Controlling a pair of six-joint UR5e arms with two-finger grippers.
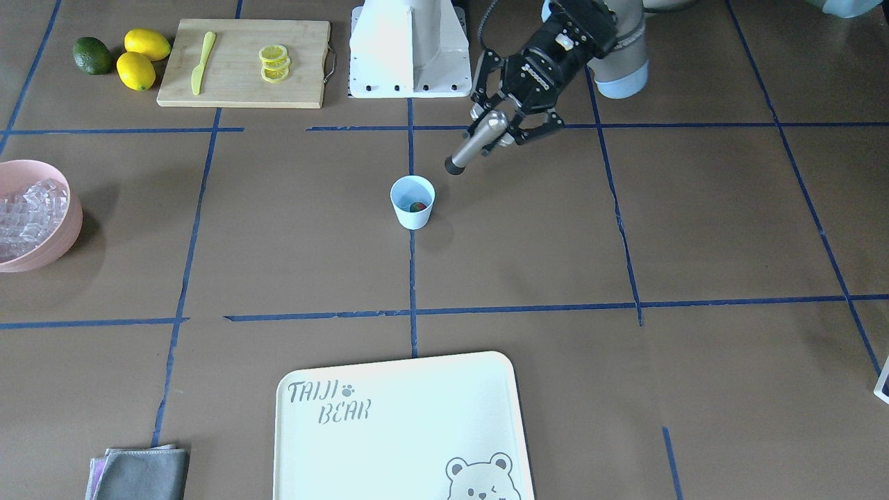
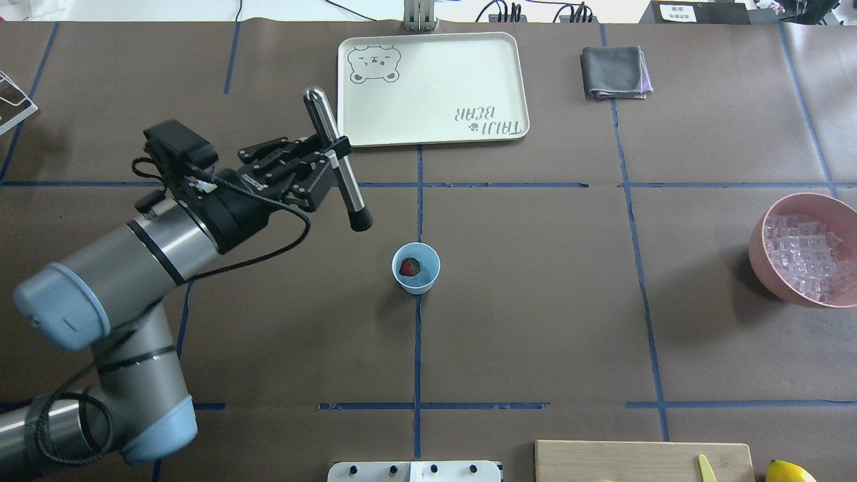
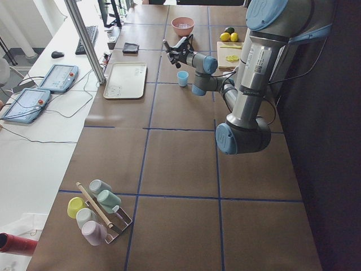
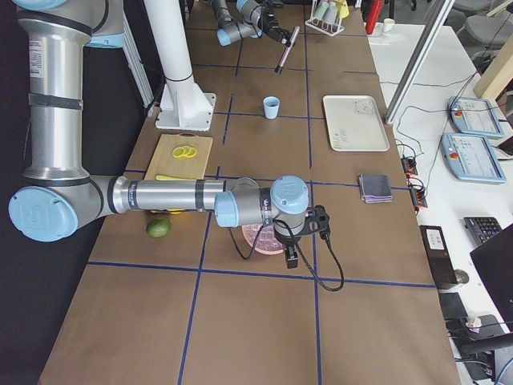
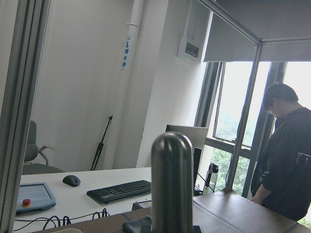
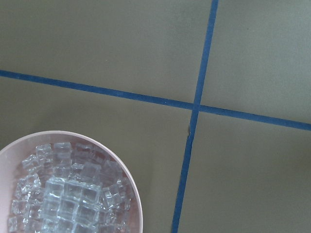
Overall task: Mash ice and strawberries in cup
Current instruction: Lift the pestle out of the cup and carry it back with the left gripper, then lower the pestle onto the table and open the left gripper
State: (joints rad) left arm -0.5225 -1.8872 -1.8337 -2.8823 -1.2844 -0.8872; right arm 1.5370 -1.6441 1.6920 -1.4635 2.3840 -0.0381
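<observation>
Steel muddler (image 2: 351, 197) is clamped in the left claw (image 2: 333, 161), tip angled at the cup (image 2: 416, 284) beyond, for mashing the strawberry (image 2: 408, 267) inside; the right claw (image 4: 291, 258) is wide open.

Left arm (image 2: 154, 248): silver-grey round tubes with black bands at the joints and pale blue end caps (image 2: 63, 314). A thin black cable (image 2: 306, 231) hangs loose off the wrist. The wrist also carries a black camera box (image 2: 177, 142). Left gripper (image 2: 333, 159): black, built of linked bars, with 2 jaws. A white sticker (image 3: 256, 56) with small print marks 1 upright tube. Right arm (image 4: 160, 195): the same silver tubes and blue caps. The white pedestal (image 1: 410, 48) has a row of dark bolts along its foot.
</observation>
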